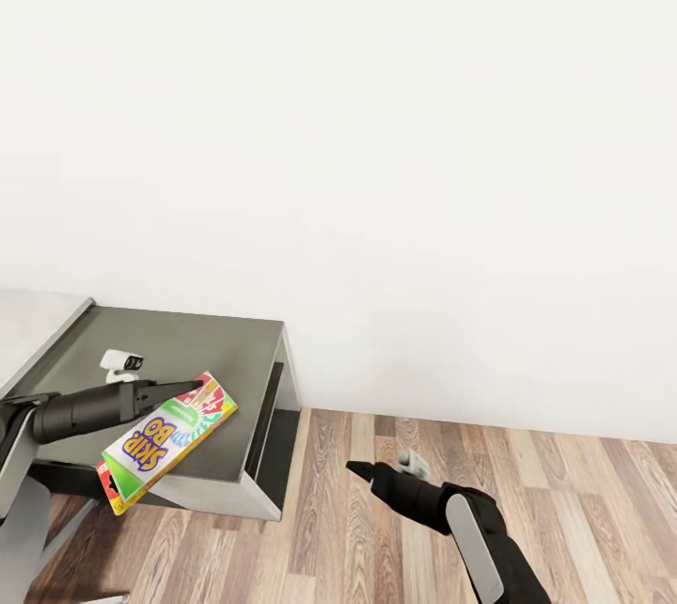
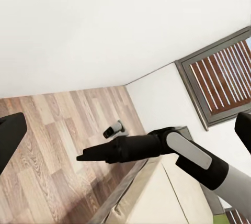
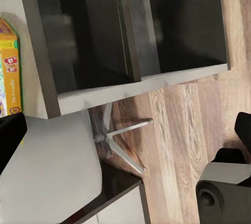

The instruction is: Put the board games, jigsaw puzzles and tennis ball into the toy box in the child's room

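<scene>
Here, left fingers (image 1: 193,387) open and empty near board game (image 1: 165,441) overhanging table (image 1: 240,369) edge; right fingers (image 1: 362,469) wide apart.

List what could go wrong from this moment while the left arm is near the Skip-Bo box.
1. The left gripper is open and not holding the Skip-Bo board game; the box hangs tilted past the dark desk section's front edge and could slip to the wood floor.
2. The box may clip that edge.
3. The toy box isn't visible, so placement can't be judged.

Board game (image 1: 165,453) over table (image 1: 226,350) edge at left, wooden floor (image 1: 564,482) right
</scene>
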`<state>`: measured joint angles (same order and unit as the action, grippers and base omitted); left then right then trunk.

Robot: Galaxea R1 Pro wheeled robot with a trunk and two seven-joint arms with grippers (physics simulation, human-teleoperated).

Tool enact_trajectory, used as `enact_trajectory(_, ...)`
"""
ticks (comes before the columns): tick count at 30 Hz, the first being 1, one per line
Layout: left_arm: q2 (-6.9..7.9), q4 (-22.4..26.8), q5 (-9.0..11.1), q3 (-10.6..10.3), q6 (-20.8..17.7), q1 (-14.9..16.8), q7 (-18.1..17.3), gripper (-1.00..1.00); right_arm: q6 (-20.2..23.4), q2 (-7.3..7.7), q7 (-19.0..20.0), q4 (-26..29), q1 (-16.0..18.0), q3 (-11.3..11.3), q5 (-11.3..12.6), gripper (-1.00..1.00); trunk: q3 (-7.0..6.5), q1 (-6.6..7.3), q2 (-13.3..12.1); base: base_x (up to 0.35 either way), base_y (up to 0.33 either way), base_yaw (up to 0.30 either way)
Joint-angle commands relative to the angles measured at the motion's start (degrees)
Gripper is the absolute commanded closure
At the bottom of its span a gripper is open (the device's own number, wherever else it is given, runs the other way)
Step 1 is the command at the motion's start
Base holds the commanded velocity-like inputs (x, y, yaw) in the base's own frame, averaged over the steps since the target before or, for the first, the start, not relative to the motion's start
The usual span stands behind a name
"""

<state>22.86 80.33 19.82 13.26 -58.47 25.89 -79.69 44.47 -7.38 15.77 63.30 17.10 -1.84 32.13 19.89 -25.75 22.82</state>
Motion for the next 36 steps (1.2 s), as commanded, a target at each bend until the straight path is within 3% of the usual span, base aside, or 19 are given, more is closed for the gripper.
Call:
enact_trajectory(1, 0.01, 0.01, 0.11, -0.03, -0.56, 0.0, -0.1, -1.0, 0.21, -0.04, 0.83, 0.03, 0.04, -0.19, -0.16, -1.0, 0.1, -0.03, 0.1, 0.0, 0.0, 0.0)
enact_trajectory(9, 0.0, 0.01, 0.07, 0.0, -0.43, -0.85, -0.06, -1.0, -0.08, 0.21, 5.69, 0.07, 0.03, -0.73, -0.32, -1.0, -0.23, -0.03, 0.1, 0.0, 0.0, 0.0)
enact_trajectory(24, -0.18, 0.07, 0.14, -0.05, -0.33, -1.23, -0.11, -1.0, -0.02, 1.38, 6.89, 0.07, -0.03, -1.1, -0.32, -1.0, -1.61, -0.03, 0.1, 0.0, 0.0, 0.0)
enact_trajectory(36, -0.11, 0.09, 0.22, -0.02, -0.42, -1.4, -0.19, -1.0, -0.09, 1.49, 7.08, 0.92, -0.2, -1.06, -0.32, -1.0, -2.73, -0.03, 0.1, -0.043, -0.001, 0.0)
